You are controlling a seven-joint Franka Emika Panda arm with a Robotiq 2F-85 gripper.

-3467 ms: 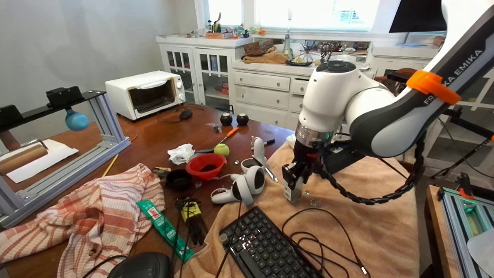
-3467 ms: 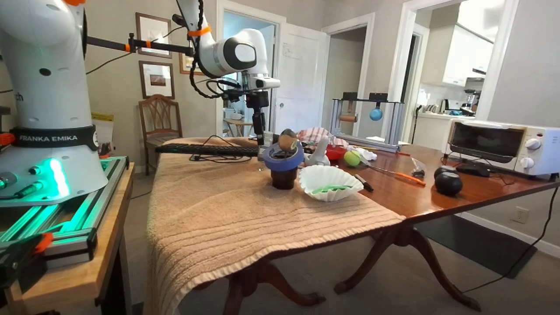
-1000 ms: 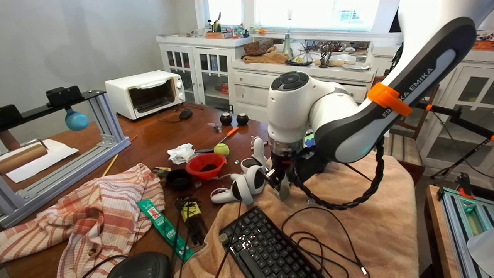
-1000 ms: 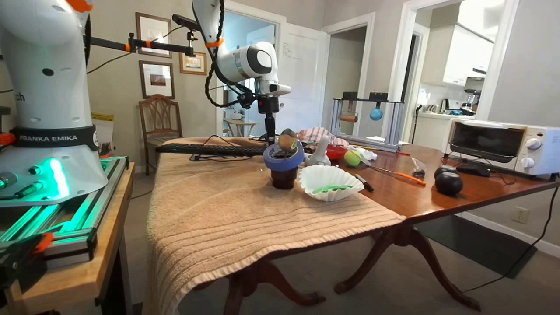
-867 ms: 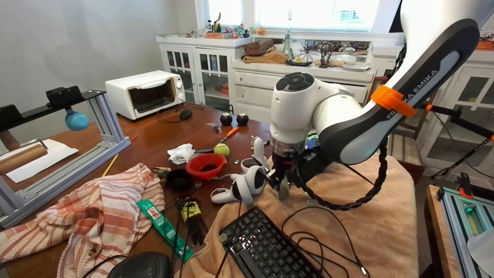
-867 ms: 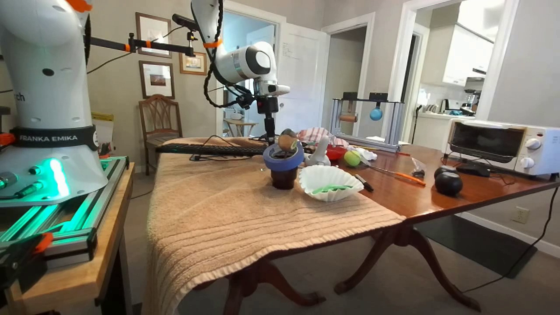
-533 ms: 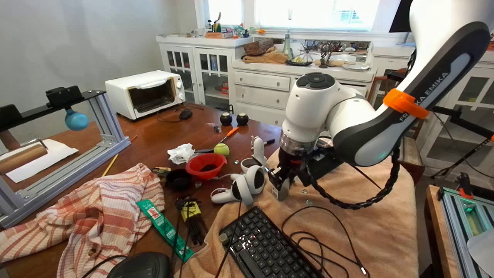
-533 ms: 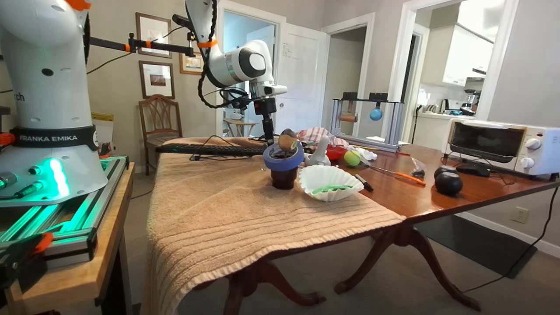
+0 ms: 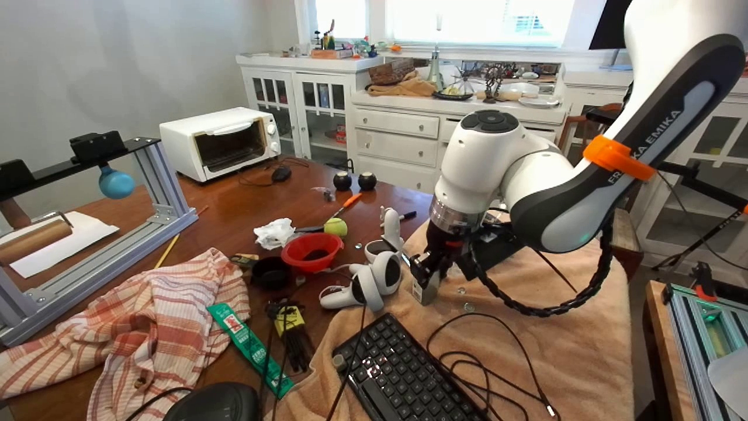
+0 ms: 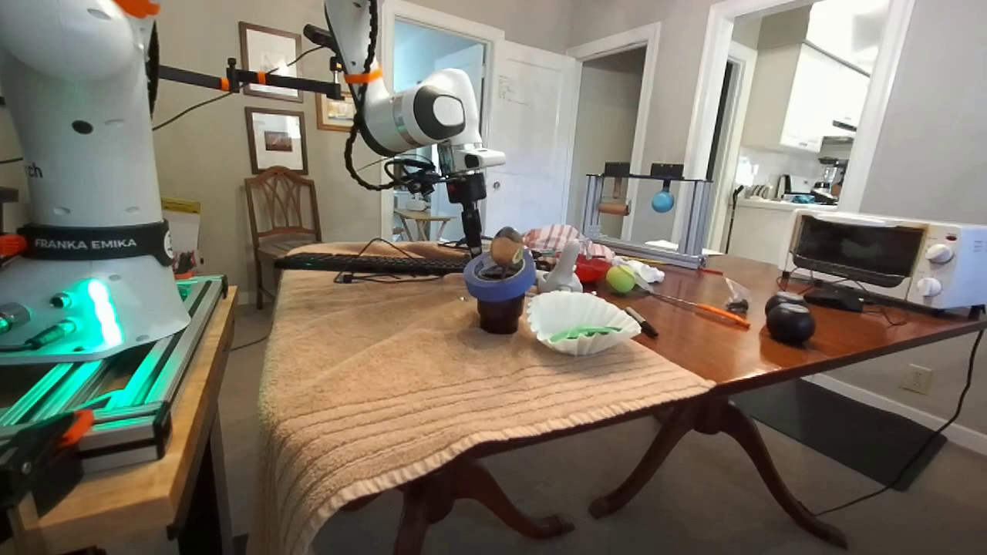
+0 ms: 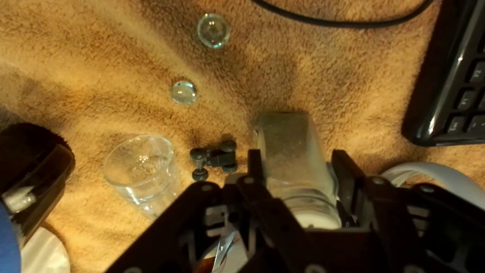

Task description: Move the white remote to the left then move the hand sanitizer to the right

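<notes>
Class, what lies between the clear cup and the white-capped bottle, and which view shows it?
A dark wheeled piece sits on the towel between the cup and the bottle, as the wrist view shows.

A bottle (image 11: 297, 170), smooth and translucent, shows against the matt black gripper (image 11: 297, 154) and the rough, nubby cloth of a towel (image 10: 393, 354). In the wrist view, a cup (image 11: 146, 170) at eight o'clock is clear and glossy, beads (image 11: 213, 31) at eleven shine like glass, and a keyboard (image 11: 454, 91) at two is black plastic with a gleaming edge. In an exterior view, the table (image 10: 686, 361) is polished wood; a filter (image 10: 578, 310) at four o'clock is pleated, papery, matt. In an exterior view, controllers (image 9: 368, 286) show smooth white plastic — and the frame (image 9: 105, 276) at nine, silvery metal.
</notes>
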